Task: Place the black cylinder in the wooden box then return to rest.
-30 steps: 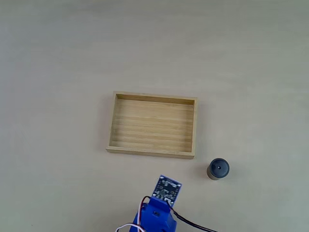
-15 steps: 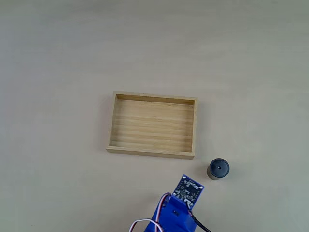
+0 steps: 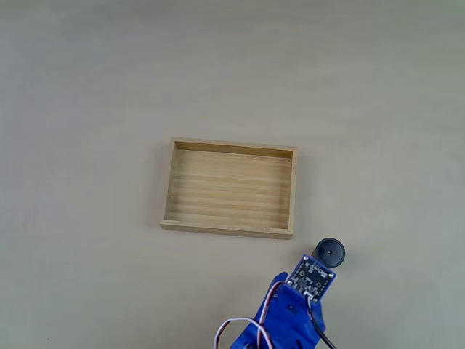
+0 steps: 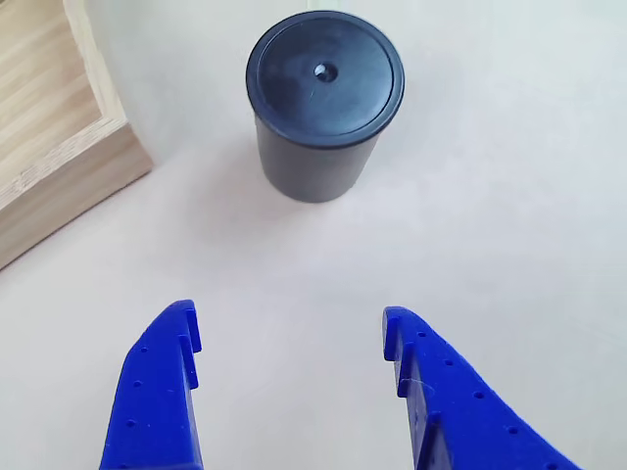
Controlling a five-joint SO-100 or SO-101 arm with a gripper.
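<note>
The black cylinder (image 3: 330,252) stands upright on the table just off the wooden box's (image 3: 229,229) lower right corner in the fixed view. The blue arm with its small circuit board (image 3: 311,277) reaches up from the bottom edge and overlaps the cylinder's lower left side. In the other view, the cylinder (image 4: 323,103) stands ahead of my gripper (image 4: 289,333), whose two blue fingers (image 4: 162,387) are spread apart with nothing between them. A corner of the wooden box (image 4: 59,186) sits at the upper left there.
Plain beige tabletop surrounds the box on all sides in the fixed view. White, red and black wires (image 3: 251,323) trail from the arm near the bottom edge.
The arm has swung rightward along the bottom of the fixed view, from below the box to right beside the cylinder. Box and cylinder have not moved.
</note>
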